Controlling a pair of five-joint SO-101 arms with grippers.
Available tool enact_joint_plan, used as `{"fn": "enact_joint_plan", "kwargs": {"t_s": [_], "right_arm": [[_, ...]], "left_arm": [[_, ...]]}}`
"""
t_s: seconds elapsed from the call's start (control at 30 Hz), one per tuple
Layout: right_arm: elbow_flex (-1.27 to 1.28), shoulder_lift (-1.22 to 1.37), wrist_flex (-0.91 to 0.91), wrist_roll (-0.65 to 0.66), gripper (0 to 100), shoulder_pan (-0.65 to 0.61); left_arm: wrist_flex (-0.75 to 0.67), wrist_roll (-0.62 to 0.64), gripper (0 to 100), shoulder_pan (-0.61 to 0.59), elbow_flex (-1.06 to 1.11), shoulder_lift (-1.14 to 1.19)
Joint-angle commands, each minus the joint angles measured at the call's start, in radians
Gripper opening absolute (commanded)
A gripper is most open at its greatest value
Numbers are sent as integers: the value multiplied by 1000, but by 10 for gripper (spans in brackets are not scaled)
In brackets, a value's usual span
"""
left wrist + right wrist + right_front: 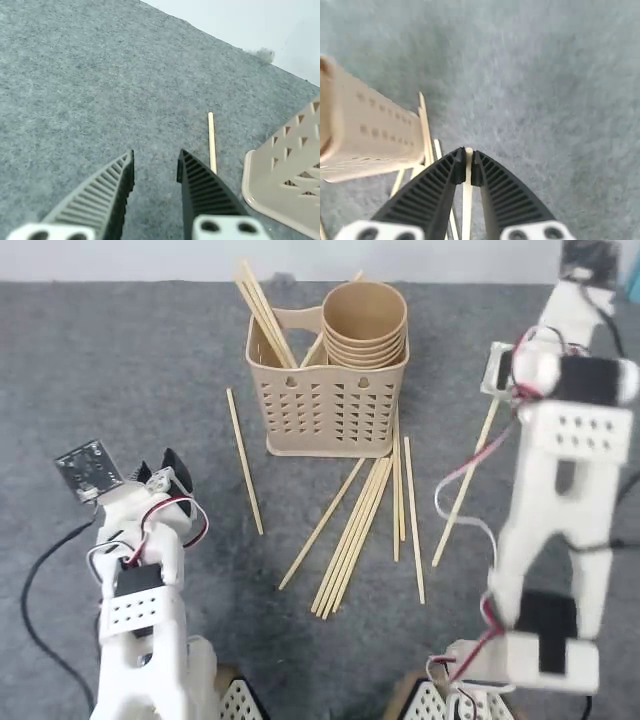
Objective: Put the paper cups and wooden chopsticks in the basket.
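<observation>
1. While the left gripper [155, 161] hangs over the grey mat [75, 75] with its jaws well apart and nothing between them, the right gripper [468, 156] is pinched tight on one wooden chopstick [467, 202], close to its end.
2. The basket [325, 410] stands at the far middle of the mat, with the stacked paper cups [365, 320] and a few sticks already in it.
3. The loose chopsticks [350, 530] lie fanned in front of the basket. A single stick [245, 460] lies apart, nearer the left gripper.
4. Each stick looks light, stiff, thin and smooth. Held near its end, it will likely pivot between the pads, so a grip nearer the middle should steady it.
</observation>
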Motion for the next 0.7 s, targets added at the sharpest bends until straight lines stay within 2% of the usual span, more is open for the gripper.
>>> {"fn": "enact_joint_plan", "kwargs": {"t_s": [0.0, 0.23, 0.4, 0.5, 0.67], "right_arm": [[-44, -162, 12, 5, 6, -15], [91, -297, 45, 0, 6, -120], [238, -421, 1, 0, 6, -213], [350, -493, -104, 0, 6, -245], [543, -593, -384, 3, 6, -272]], "left_arm": [[-20, -9, 134, 9, -5, -29], [-18, -9, 134, 9, -4, -29], [-18, -9, 134, 8, -4, -29], [-18, -9, 134, 8, -4, -29], [-18, -9, 134, 8, -4, -29]]}}
